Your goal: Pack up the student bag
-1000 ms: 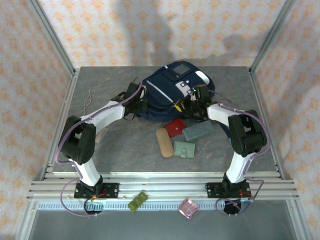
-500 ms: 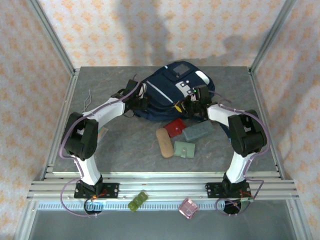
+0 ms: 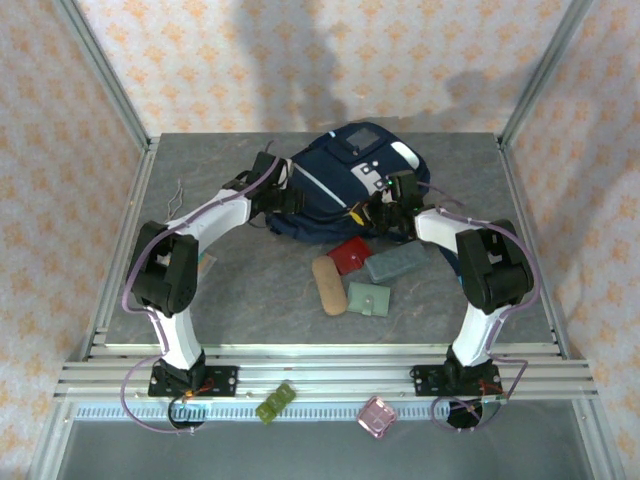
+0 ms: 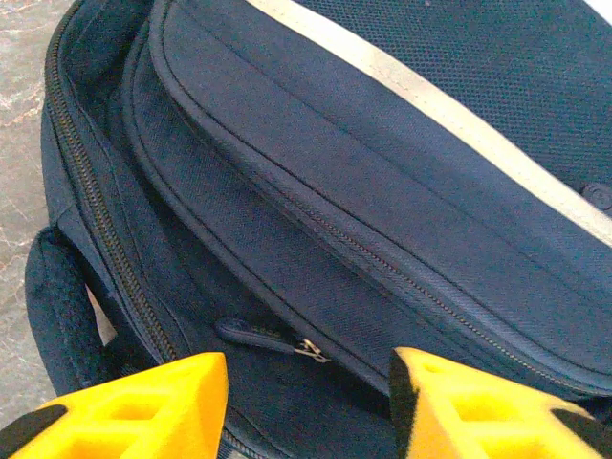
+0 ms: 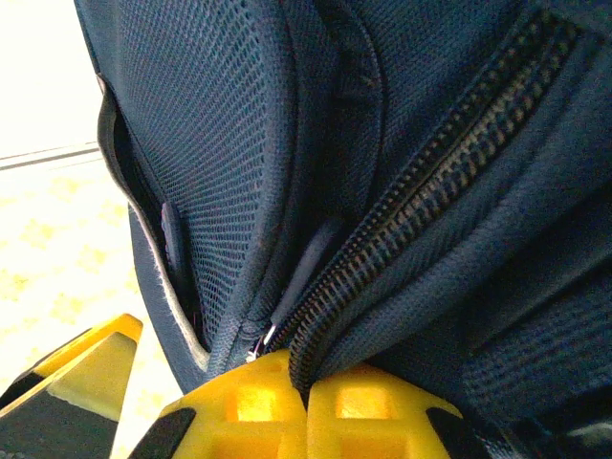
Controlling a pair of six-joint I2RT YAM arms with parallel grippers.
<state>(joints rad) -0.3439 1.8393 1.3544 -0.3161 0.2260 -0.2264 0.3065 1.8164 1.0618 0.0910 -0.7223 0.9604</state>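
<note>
**Student bag point(image 3: 340, 180) at the far middle of the table point(image 3: 240, 300), packing barely under way**
Right gripper point(image 5: 306, 402) is pinched tight on the bag's zipper edge at its right side. Left gripper point(image 4: 308, 397) hangs at the left side, jaws apart with nothing between them, just above a zipper pull point(image 4: 287, 342). Lying out just near of the bag are a grey-green pouch point(image 3: 395, 263), tan case point(image 3: 327, 285), red wallet point(image 3: 352, 254) and green wallet point(image 3: 369, 298), so by my reckoning all the loading is left.
</note>
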